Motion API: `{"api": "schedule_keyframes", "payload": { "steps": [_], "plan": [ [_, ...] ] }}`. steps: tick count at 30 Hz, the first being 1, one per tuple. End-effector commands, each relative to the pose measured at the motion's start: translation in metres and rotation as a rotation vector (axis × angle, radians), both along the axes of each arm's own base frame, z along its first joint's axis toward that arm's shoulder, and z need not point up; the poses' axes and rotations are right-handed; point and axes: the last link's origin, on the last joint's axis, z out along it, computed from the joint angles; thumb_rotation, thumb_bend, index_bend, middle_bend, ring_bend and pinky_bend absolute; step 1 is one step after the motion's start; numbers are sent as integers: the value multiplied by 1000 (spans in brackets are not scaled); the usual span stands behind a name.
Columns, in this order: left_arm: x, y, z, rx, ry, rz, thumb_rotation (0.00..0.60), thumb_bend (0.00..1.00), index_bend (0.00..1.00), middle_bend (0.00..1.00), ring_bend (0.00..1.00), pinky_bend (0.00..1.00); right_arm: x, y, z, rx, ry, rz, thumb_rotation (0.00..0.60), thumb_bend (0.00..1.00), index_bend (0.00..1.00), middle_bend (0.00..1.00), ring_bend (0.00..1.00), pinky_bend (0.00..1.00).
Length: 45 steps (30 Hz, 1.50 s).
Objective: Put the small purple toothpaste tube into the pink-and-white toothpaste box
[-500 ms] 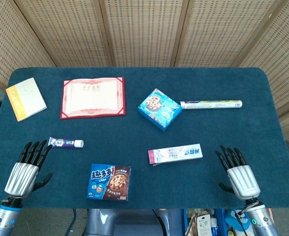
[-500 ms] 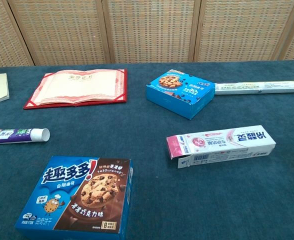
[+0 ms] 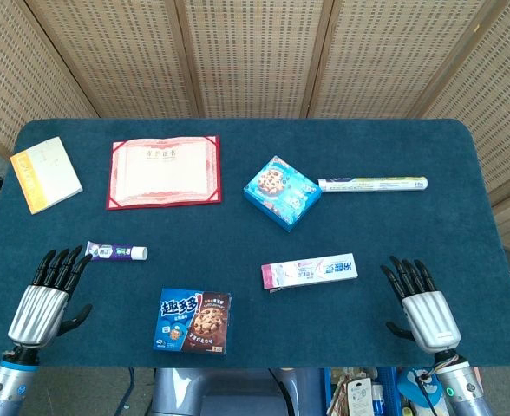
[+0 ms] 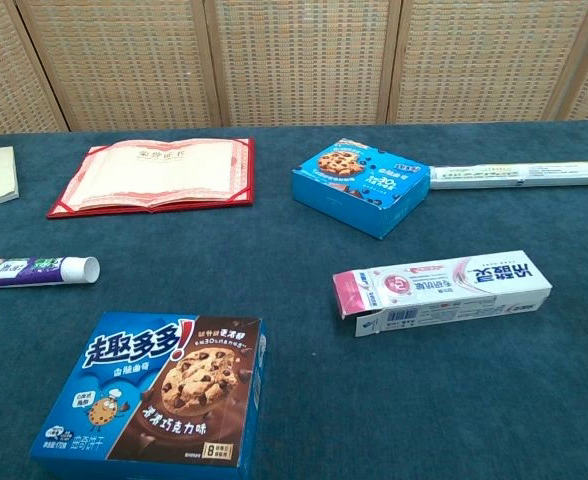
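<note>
The small purple toothpaste tube (image 3: 116, 252) (image 4: 34, 270) lies flat at the left of the blue table, its white cap pointing right. The pink-and-white toothpaste box (image 3: 310, 271) (image 4: 442, 290) lies right of centre with its pink left-end flap open. My left hand (image 3: 49, 297) hovers near the front left edge, fingers spread, just below and left of the tube and apart from it. My right hand (image 3: 421, 303) hovers at the front right, fingers spread, to the right of the box and holding nothing. Neither hand shows in the chest view.
A blue-and-brown cookie box (image 3: 193, 321) lies at the front centre between tube and toothpaste box. A light-blue cookie box (image 3: 281, 192), a long white roll (image 3: 373, 184), a red-edged certificate (image 3: 163, 172) and a yellow-and-white booklet (image 3: 45, 173) lie further back.
</note>
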Motion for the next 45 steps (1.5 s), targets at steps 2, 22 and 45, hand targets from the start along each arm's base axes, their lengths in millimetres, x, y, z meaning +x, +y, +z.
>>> {"api": "schedule_keyframes", "payload": {
  "steps": [2,22,45],
  "plan": [
    [0,3,2,5,-9,-1,600,298,0,0,0,0,-1,0,0,-1,3,-5,600,182,0,0,0,0],
    [-56,107,36,-52,211,187,600,297,115,26,0,33,-3,-1,-3,10,13,-11,600,182,0,0,0,0],
    [-68,142,2,-134,257,276,600,297,275,145,17,107,-3,-2,-6,12,18,-11,600,182,0,0,0,0]
  ]
}}
